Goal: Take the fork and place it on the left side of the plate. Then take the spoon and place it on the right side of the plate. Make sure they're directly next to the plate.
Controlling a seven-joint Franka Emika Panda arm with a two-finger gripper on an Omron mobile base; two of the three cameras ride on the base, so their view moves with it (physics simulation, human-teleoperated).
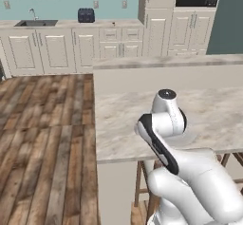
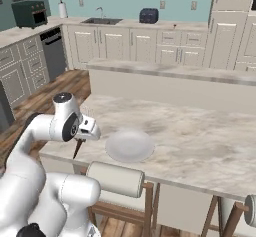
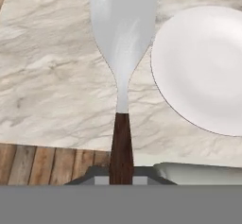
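Marble surface (image 2: 200,141) of the kitchen island is where you're working, w/ cream cabinets, a sink and a dark toaster (image 2: 148,15) along the far wall. Your gripper (image 2: 84,131) hangs over the near left part of the surface, jaws clenched on the fork (image 3: 124,43) by its dark handle; in the hand view the silvery tines point away from you and the fork is off the surface. White plate (image 2: 129,146) lies just beside it on the right, a narrow strip of marble showing btwn fork head and plate rim. Judging from that, you're mid-placement of the fork on the plate's left side. To do it well: keep the fork lined up alongside the rim, not over it, come straight down till it lies flat, then let go w/o dragging it. Nudge a touch toward the plate first if you want it truly adjacent, but don't let the tines ride up on the rim. Can't make out the spoon in these views, so find it before going on.
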